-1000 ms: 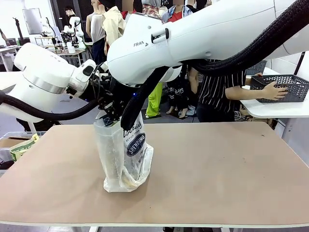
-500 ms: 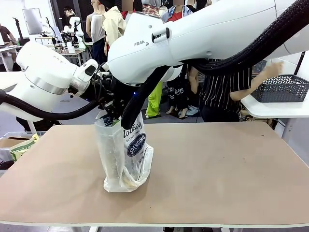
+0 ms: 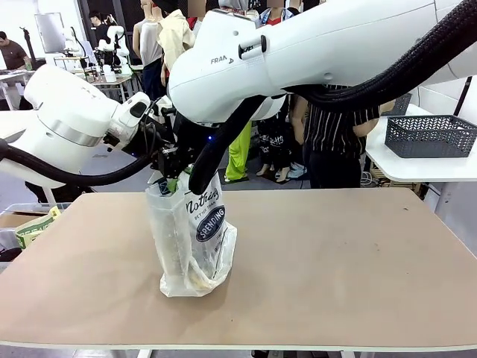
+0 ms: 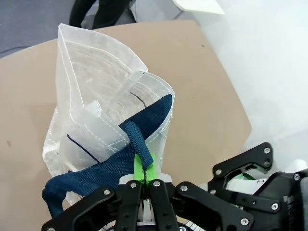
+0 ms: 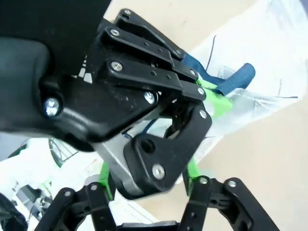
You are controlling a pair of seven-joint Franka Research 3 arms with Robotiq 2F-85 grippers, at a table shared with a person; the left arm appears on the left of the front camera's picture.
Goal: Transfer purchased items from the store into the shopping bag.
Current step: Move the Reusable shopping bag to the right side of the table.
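Tan tabletop (image 3: pixel 335 261): translucent white plastic shopping bag (image 3: pixel 192 239) upright, something pale at bottom; left gripper (image 4: pixel 143 179) clamping dark blue handle (image 4: pixel 139 139); right gripper (image 5: pixel 149 185) just beside bag mouth, spread apart, contents unclear; progress uncertain

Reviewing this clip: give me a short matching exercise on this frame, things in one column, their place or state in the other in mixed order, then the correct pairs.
Things:
1. shopping bag
2. left gripper
3. lattice basket
4. person

Place or state:
A. on the white side table at far right
B. standing upright on the brown table
C. standing behind the table's far edge
D. shut on the bag's dark blue handle

Pairs: 1-B, 2-D, 3-A, 4-C
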